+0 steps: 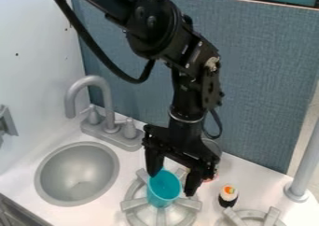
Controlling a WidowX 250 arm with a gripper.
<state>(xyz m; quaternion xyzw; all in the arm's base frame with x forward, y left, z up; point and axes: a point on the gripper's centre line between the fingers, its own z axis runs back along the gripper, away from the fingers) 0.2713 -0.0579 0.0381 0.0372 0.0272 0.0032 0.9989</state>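
claw: black 2-finger gripper (170, 185), hanging low over the stove end of the white counter (249, 173), fingers spread pretty wide, cup in the gap. can't tell tbh if either one's pressing on it
cup: teal/blue cup (163, 187), right btwn the claw's fingers, open top up
burner: grey one w/ raised spokes (133, 204), directly under the claw, cup's over the middle of it
2nd burner: another grey one (273, 217), nearer the cam than the claw & off to its right, only partly in frame
sushi: lil toy roll (228, 196), black/white w/ orange on top, near the claw on its right
mystery thing: roundish grey item (212, 147) just behind the claw, mostly hidden, bit of red low down, no idea what it is
sink: round grey basin (78, 173), left of the claw
faucet: grey, curved spout (105, 92), behind the sink, further back & left of the claw
post: grey upright pole (304, 160), well off to the claw's right
backdrop: blue-grey panel (268, 80), behind the claw
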